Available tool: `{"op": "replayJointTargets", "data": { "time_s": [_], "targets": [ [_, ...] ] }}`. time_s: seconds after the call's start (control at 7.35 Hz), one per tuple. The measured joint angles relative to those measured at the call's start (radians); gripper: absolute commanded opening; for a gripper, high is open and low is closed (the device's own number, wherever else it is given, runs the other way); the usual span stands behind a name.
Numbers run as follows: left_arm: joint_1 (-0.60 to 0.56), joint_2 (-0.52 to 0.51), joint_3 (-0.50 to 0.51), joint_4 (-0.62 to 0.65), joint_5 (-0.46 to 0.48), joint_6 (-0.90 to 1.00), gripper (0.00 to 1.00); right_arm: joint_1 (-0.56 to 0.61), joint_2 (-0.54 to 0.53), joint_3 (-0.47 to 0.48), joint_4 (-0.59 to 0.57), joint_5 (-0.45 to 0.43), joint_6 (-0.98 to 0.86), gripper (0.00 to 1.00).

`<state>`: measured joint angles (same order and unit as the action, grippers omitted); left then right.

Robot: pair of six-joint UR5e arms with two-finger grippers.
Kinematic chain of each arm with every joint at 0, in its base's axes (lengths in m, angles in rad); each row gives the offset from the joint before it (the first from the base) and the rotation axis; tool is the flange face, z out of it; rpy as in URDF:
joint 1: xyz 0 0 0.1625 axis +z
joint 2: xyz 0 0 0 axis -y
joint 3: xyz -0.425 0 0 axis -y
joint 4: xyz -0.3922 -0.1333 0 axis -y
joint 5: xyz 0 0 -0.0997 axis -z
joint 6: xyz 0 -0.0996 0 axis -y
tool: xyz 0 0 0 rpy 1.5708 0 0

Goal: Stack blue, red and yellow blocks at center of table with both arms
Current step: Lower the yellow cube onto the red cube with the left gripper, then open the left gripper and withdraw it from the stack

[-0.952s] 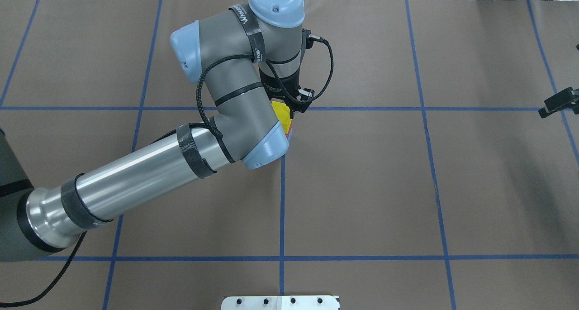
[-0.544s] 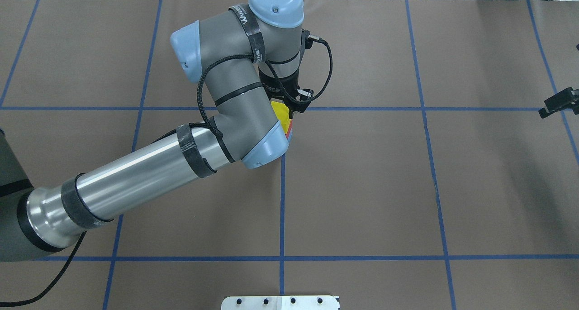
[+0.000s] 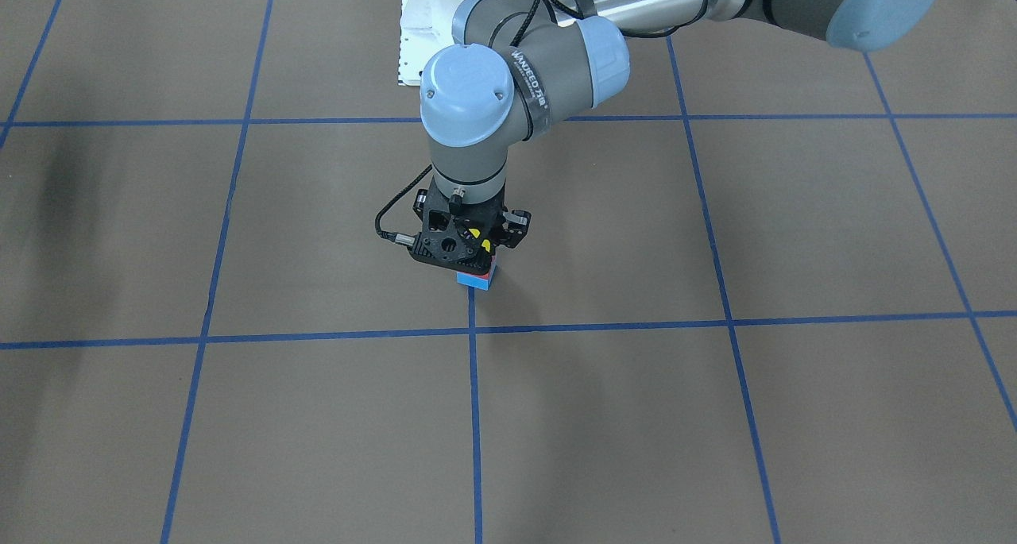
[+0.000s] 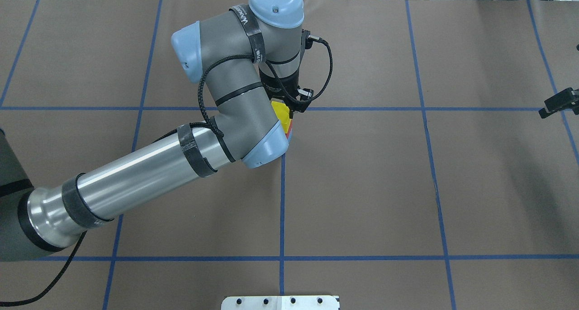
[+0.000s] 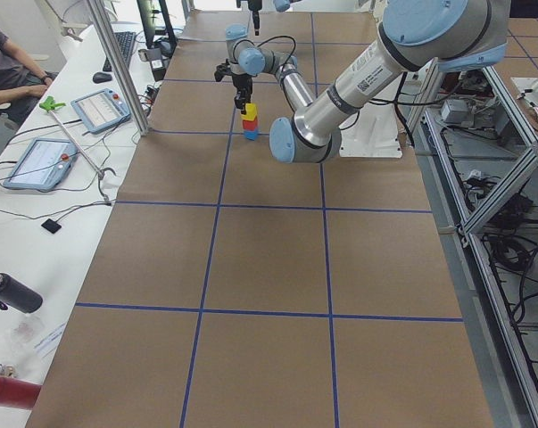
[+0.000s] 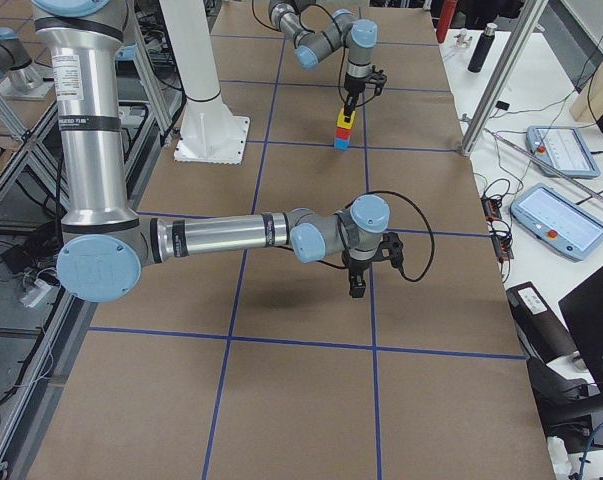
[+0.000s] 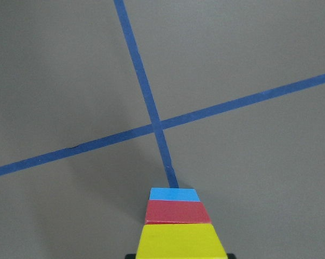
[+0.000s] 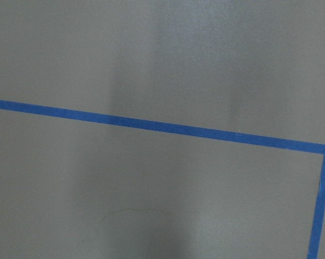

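At the centre of the table (image 4: 362,188), just beside a crossing of blue tape (image 7: 156,127), you have the blue block (image 7: 174,195) at the bottom, the red block (image 7: 178,211) on it and the yellow block (image 7: 181,241) on top, in one upright stack. The left gripper (image 6: 347,108) stands straight over that stack, jaws down either side of the yellow block, and they are closed on it. The right gripper (image 6: 356,287) hangs over the table well apart from the stack, and its jaw opening cannot be told.
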<state>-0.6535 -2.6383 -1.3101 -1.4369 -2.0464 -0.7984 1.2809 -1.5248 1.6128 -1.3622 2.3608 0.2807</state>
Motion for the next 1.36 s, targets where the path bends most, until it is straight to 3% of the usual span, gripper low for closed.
{"op": "replayJointTargets", "data": {
  "time_s": [0.14, 0.27, 0.41, 1.09, 1.36],
  "targets": [
    [0.0, 0.0, 0.001, 0.0, 0.0, 0.0, 0.61, 0.0, 0.0, 0.0, 0.0, 0.0, 0.0, 1.0],
    [0.0, 0.0, 0.002, -0.001, 0.0, -0.001, 0.92, 0.0, 0.0, 0.0, 0.0, 0.0, 0.001, 1.0],
    [0.0, 0.0, 0.002, -0.002, 0.0, -0.002, 1.0, 0.0, 0.0, -0.001, 0.0, 0.0, 0.002, 1.0],
    [-0.001, -0.002, -0.005, 0.001, -0.001, 0.0, 1.0, -0.001, 0.002, -0.002, 0.0, 0.0, 0.005, 1.0],
    [-0.033, 0.019, -0.102, 0.069, -0.005, -0.001, 1.0, -0.001, 0.005, -0.002, 0.0, 0.0, 0.004, 1.0]
  ]
}}
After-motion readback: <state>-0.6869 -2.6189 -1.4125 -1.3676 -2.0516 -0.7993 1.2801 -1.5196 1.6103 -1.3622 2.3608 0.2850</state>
